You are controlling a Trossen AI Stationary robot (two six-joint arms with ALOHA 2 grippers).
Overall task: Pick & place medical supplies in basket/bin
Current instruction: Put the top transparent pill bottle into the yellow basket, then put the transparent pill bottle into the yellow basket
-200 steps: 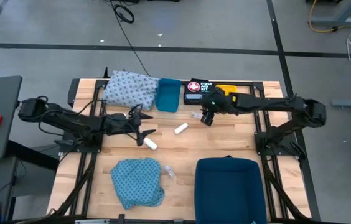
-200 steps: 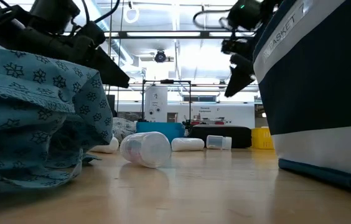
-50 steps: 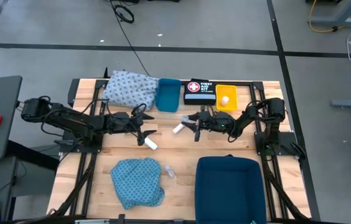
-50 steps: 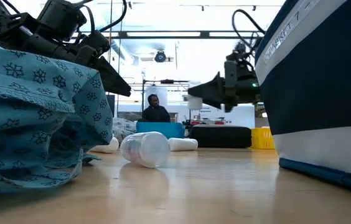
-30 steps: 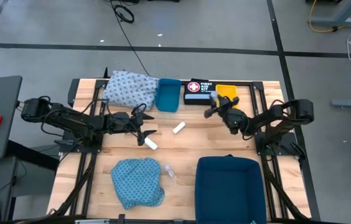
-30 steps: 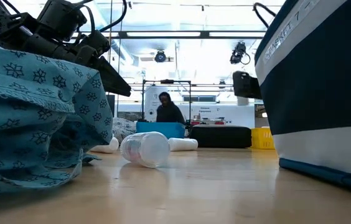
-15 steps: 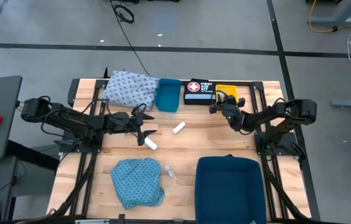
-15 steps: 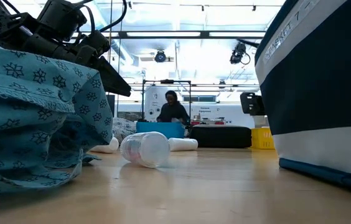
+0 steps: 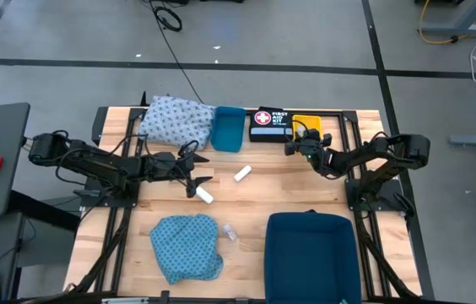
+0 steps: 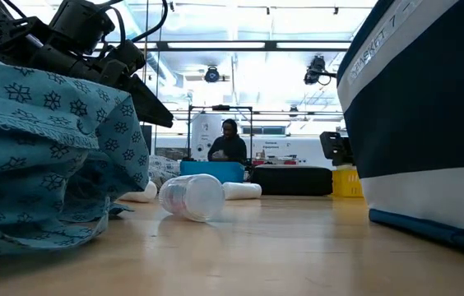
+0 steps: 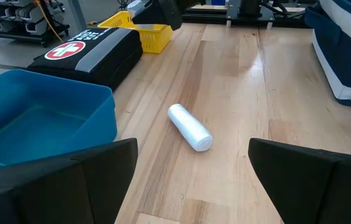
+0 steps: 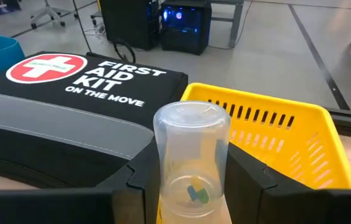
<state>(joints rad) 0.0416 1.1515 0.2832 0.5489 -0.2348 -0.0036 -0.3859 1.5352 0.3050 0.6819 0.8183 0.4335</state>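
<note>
My right gripper (image 9: 299, 142) is shut on a clear vial (image 12: 191, 155) at the yellow basket (image 9: 309, 127) by the far edge. My left gripper (image 9: 197, 172) hovers open left of centre, and a white roll (image 11: 190, 127) lies flat ahead of it. A second white roll (image 9: 204, 195) lies nearer, close to that gripper. Another vial (image 9: 230, 232) lies on its side beside the teal cloth (image 9: 187, 247), which is heaped near the near edge. The whitish-blue cloth (image 9: 175, 120) is heaped at the far left. My right gripper pinches the clear vial by its lower part (image 12: 191, 186) between the two fingers (image 12: 141, 183), one on each side. The vial stands upright between them, its round end (image 12: 191, 115) uppermost, over the inside of the yellow basket. The vial's lower end is out of frame.
A black first aid kit (image 9: 270, 125) sits between the yellow basket and a blue bin (image 9: 228, 128) along the far edge. A large dark blue basket (image 9: 310, 257) fills the near right. Bare wood lies in the table's middle. A person (image 10: 229, 141) is in the room behind.
My right gripper, now shut on the vial, has sunk lower and edged toward the yellow basket at the far edge. A person has come into view in the background.
</note>
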